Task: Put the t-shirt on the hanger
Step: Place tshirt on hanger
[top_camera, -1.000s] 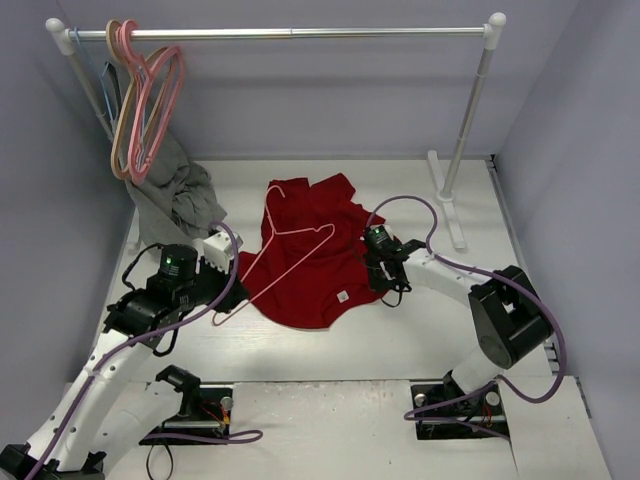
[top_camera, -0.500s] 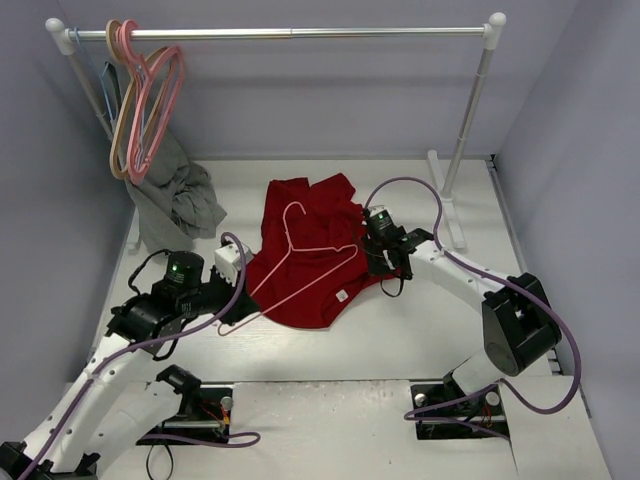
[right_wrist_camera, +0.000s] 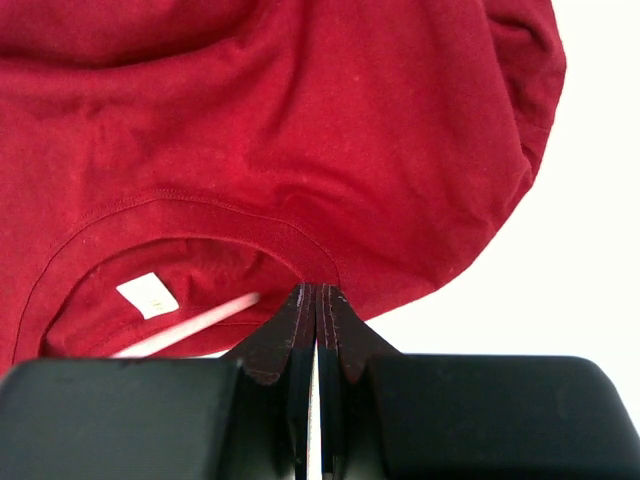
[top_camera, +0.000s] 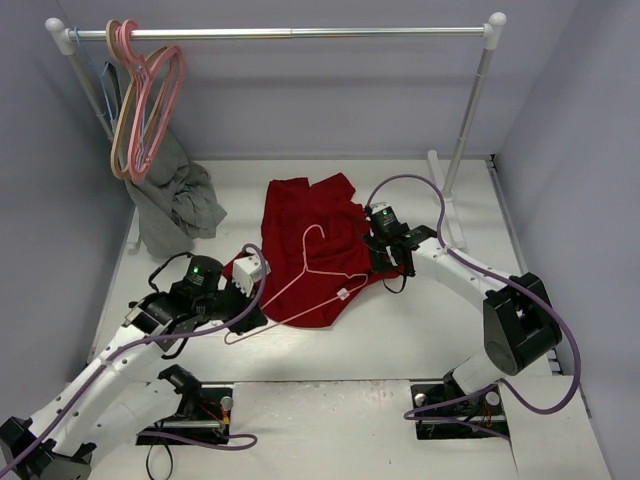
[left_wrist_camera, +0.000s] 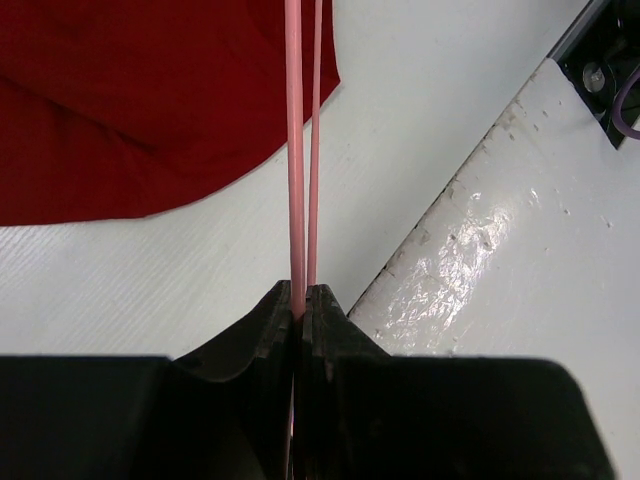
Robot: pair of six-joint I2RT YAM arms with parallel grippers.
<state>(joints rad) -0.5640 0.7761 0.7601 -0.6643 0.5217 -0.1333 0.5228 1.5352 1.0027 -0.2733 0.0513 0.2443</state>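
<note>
The red t-shirt [top_camera: 300, 215] lies crumpled on the table's middle, collar and white neck label [top_camera: 343, 296] toward the near side. My left gripper [top_camera: 247, 312] is shut on the lower corner of the light-pink hanger [top_camera: 318, 293], which slants over the shirt's near half with its hook [top_camera: 314, 233] pointing away. In the left wrist view my fingers [left_wrist_camera: 275, 330] pinch the hanger's two wires [left_wrist_camera: 296, 150] beside the shirt's edge [left_wrist_camera: 150, 100]. My right gripper [top_camera: 381, 263] is shut on the shirt's collar [right_wrist_camera: 200, 225]; the label [right_wrist_camera: 148, 294] and the hanger [right_wrist_camera: 190, 325] show just left of it.
A clothes rack [top_camera: 290, 32] spans the back, its right post and foot [top_camera: 447, 205] standing on the table. Tan, pink and blue hangers [top_camera: 140, 100] hang at its left end above a grey garment [top_camera: 175, 200]. Grey walls close in both sides.
My left arm has swung right and nearer, carrying the hanger across the shirt toward the collar. My right gripper has shifted slightly back while holding the collar.
</note>
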